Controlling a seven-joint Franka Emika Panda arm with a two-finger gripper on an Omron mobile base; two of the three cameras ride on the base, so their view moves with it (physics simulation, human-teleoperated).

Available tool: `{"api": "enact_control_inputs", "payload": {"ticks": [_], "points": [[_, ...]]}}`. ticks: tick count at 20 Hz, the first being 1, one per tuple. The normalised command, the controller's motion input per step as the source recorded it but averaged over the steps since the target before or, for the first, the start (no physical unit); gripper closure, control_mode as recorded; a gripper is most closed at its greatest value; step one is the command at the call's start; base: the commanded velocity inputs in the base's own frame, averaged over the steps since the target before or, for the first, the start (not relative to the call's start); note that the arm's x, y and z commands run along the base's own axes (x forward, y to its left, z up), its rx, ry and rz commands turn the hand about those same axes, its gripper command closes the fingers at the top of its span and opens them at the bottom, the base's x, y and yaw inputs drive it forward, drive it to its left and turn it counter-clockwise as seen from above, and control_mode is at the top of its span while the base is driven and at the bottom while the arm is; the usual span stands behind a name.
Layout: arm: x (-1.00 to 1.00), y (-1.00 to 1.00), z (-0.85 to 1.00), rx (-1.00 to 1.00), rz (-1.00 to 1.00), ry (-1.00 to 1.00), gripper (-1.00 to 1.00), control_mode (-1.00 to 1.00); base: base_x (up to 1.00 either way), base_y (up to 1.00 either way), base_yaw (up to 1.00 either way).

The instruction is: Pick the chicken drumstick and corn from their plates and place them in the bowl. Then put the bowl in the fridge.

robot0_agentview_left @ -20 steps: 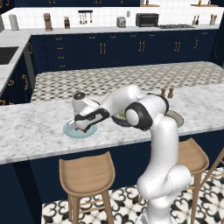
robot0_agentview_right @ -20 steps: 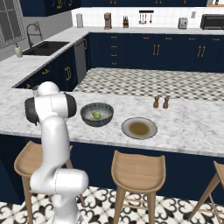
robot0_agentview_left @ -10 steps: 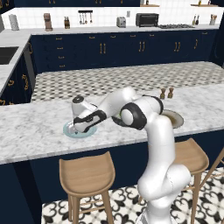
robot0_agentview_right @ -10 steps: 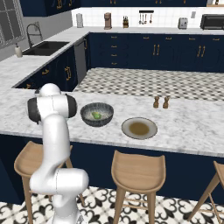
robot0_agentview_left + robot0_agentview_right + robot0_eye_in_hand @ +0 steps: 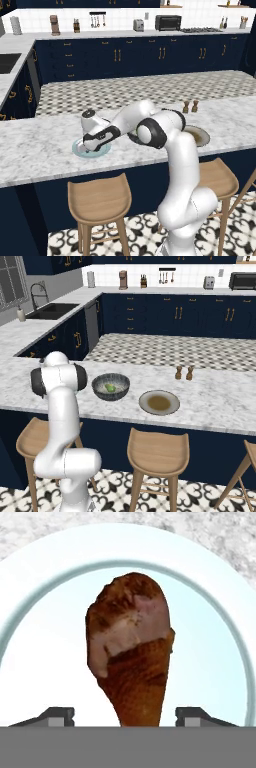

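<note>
1. The step in hand looks like the grasp of the chicken drumstick, which lies on the pale light-blue plate on the marble surface.
2. The jaws are spread apart and grip nothing. Their two dark fingertips stand on either side of the drumstick's narrow end, with a clear gap on each side.
3. The drumstick lies between the jaws and runs away from them. Its thin end sits nearest the hand, and its fat, meaty end sits farther out toward the plate's middle.
4. To do this well, I judge the jaws should be kept centred on the drumstick so both fingertips meet it together. An uneven close could roll or slide it across the smooth plate.
5. The narrow end tapers, so the grip could slip there. Closing a little farther toward the thick part would likely be safer.
6. The lift should be straight up, clear of the plate's rim, before any sideways swing.
7. The dark-grey bowl stands well away from the jaws, beyond the arm's elbow, with the corn already inside it. The grey-rimmed plate sits beside the bowl.
</note>
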Motion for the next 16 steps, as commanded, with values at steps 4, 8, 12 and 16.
{"api": "enact_control_inputs", "payload": {"ticks": [4,8,12,16], "points": [[0.00,-0.10,-0.02,0.00,0.00,0.00,1.00,-1.00,0.00,0.00,0.00],[0.00,-0.03,0.02,0.00,0.00,-0.04,1.00,-1.00,0.00,0.00,0.00],[-0.13,-0.41,0.36,0.00,-0.02,-0.04,1.00,-1.00,0.00,0.00,0.00],[-0.44,-0.38,0.91,0.00,-0.01,-0.09,1.00,-1.00,0.00,0.00,0.00]]}}
